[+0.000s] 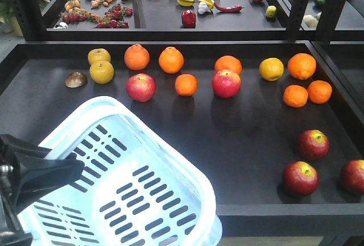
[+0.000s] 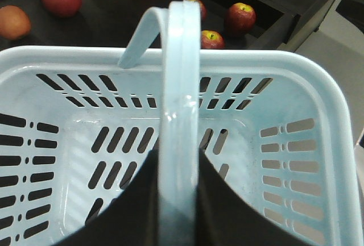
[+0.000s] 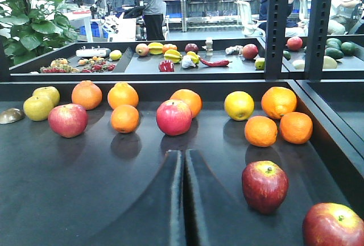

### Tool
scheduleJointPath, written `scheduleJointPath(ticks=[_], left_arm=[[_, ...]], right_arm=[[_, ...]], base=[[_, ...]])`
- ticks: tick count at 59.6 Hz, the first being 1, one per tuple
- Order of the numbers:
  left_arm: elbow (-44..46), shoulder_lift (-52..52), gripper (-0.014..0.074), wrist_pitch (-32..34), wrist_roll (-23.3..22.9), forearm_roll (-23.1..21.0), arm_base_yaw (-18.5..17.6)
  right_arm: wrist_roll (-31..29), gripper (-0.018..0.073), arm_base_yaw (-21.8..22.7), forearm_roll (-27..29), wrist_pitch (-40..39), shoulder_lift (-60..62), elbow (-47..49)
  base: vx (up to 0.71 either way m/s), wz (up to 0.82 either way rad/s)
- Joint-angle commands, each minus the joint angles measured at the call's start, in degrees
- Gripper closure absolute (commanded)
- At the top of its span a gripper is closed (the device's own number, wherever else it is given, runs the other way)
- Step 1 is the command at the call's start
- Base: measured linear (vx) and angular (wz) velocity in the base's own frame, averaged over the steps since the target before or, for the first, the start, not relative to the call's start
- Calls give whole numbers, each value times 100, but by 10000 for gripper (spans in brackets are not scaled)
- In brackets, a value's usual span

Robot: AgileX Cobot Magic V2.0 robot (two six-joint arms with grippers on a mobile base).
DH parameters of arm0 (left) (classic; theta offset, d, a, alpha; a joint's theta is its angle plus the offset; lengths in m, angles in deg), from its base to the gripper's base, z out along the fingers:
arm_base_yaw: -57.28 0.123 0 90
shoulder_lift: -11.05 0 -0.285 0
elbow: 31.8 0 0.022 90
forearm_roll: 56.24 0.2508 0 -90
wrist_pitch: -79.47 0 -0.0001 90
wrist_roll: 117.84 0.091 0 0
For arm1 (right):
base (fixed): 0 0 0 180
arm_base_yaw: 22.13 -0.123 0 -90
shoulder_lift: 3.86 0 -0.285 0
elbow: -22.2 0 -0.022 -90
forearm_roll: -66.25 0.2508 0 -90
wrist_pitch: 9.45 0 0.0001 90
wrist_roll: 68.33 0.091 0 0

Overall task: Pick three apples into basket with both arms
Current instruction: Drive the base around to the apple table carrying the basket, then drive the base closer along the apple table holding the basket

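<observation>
1. your left gripper (image 2: 181,163) is clamped on the basket's handle (image 2: 181,87), with the bar pinched between both fingers. the basket (image 2: 68,58) sits at the front left of the black shelf (image 1: 239,138). no fruit shows inside it. i cannot tell whether it is lifted or resting.
2. your right gripper (image 3: 183,161) has its fingers pressed nearly together, only a slit between them, and holds nothing. it points low across the shelf.
3. the three apples (image 1: 300,178) lie clustered at the front right of the shelf, well apart from the basket. none is in it, so i judge you are at the very first pick.
4. the next move calls for spreading the right fingers wide before you approach. then reach for the closest apple (image 3: 264,184), just ahead and to the right of the fingertips.
5. leave the pinker apples (image 1: 141,87) and the oranges (image 1: 171,59) alone. bringing the basket nearer the cluster would likely shorten each drop.
</observation>
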Motion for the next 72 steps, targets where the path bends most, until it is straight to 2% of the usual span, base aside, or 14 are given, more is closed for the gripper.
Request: scheduleJointPath(ticks=[1,72], left_arm=[[176,65,602,469,-18,-210,-25],[176,65,602,469,-18,-210,-25]], right_arm=[[-14,567,43,-13,-414,68,-82],[-14,567,43,-13,-413,68,-82]], base=[[3,1],[7,-3]])
